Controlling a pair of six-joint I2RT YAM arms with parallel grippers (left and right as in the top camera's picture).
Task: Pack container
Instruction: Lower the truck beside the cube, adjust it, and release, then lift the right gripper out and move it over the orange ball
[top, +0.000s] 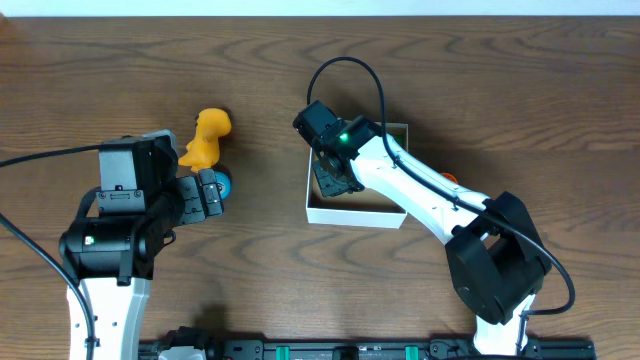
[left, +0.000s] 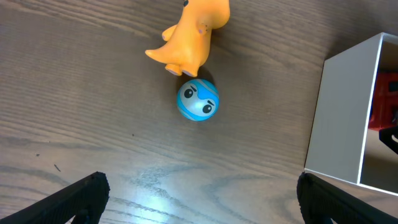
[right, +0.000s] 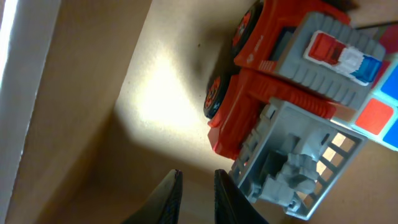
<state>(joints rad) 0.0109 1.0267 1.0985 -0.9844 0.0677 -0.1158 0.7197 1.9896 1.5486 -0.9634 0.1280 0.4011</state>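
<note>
The container (top: 355, 217), a shallow white-walled box with a brown cardboard floor (right: 168, 87), sits mid-table. A red and grey toy truck (right: 273, 81) lies inside it. My right gripper (right: 198, 186) reaches down into the box just beside the truck's grey cage, its jaws a narrow gap apart with nothing between them. On the table to the left, an orange dinosaur (left: 193, 37) lies touching a blue ball with a face (left: 198, 100). My left gripper (left: 202, 202) is wide open and empty high above the table, and the box's white wall (left: 342, 118) is to its right.
The right arm (top: 430, 205) crosses the box from the lower right. An orange bit (top: 450, 178) peeks out beside that arm, right of the box. Bare wooden tabletop (top: 480, 90) surrounds everything.
</note>
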